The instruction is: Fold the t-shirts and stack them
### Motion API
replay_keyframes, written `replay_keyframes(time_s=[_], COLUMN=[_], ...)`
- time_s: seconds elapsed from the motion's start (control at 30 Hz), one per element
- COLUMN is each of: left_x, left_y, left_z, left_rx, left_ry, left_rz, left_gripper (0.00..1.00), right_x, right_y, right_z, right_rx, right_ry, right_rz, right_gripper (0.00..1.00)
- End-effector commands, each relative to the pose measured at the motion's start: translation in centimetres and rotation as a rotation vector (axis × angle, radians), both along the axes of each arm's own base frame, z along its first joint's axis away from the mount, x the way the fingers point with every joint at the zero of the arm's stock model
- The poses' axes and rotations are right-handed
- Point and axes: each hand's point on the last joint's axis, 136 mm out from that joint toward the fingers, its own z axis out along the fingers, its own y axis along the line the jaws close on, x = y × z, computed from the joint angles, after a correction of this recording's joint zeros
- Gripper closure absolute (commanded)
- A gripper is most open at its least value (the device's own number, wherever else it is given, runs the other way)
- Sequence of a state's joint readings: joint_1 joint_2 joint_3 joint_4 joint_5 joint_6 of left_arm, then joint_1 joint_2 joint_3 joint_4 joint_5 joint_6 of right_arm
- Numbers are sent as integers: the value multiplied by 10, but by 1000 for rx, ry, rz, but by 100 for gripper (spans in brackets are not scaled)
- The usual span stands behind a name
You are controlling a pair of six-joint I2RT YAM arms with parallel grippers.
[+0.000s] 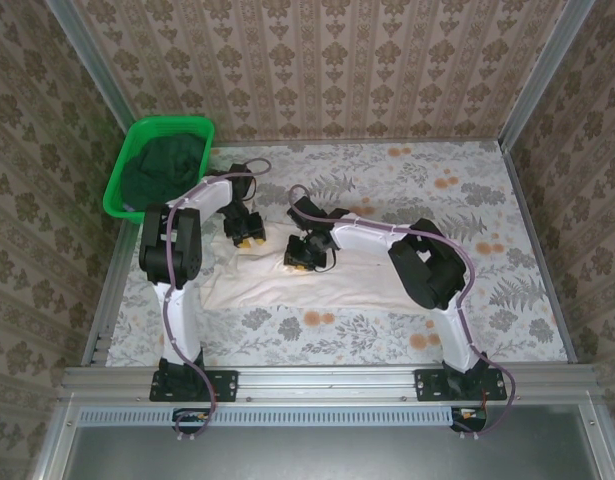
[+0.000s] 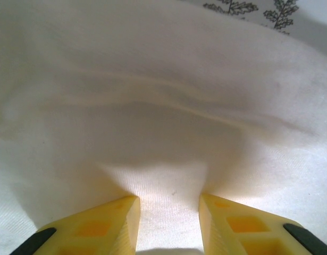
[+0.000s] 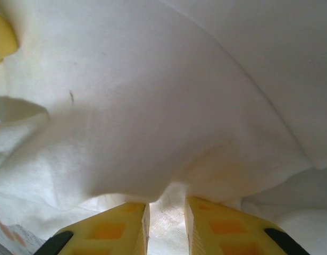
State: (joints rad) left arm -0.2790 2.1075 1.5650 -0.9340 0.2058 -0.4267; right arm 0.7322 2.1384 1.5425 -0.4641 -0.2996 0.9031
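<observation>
There are two t-shirts. The cream t-shirt (image 1: pixel 317 285) is spread over the middle of the counter (image 1: pixel 487 200). The dark green t-shirt (image 1: pixel 162 170) is bundled in the single green basket (image 1: pixel 177 121) at the counter's 10 o'clock corner.

There are two arms. The left arm (image 1: pixel 177 245) reaches to the 11 o'clock edge of the cream t-shirt. The left jaws stand part-way apart, with their yellow fingertips (image 2: pixel 123 218) set against the cream cloth and a strip of weave showing between them. I cannot tell whether they pinch it.

The right arm (image 1: pixel 427 270) reaches to the left-middle part of the cream t-shirt, at about 4 o'clock from the left jaws. The right jaws are narrow. The cream cloth shows, not yet caught, in the gap between their fingertips (image 3: pixel 134 226), and a fold drapes over them.
</observation>
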Motion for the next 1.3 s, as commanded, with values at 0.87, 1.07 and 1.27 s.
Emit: replay_keyframes(time_s=[0.87, 1.07, 1.27], left_x=[2, 6, 7], left_y=[15, 19, 23], left_z=[-15, -13, -17], left_rx=[34, 58, 86], left_ry=[31, 24, 32], left_rz=[51, 34, 13], left_gripper=[63, 63, 63], right_x=[-14, -13, -22], right_y=[2, 4, 4], right_z=[-10, 12, 31], right_rx=[-95, -25, 99], right_ry=[75, 89, 208], right_rz=[52, 70, 78], right_gripper=[94, 98, 99])
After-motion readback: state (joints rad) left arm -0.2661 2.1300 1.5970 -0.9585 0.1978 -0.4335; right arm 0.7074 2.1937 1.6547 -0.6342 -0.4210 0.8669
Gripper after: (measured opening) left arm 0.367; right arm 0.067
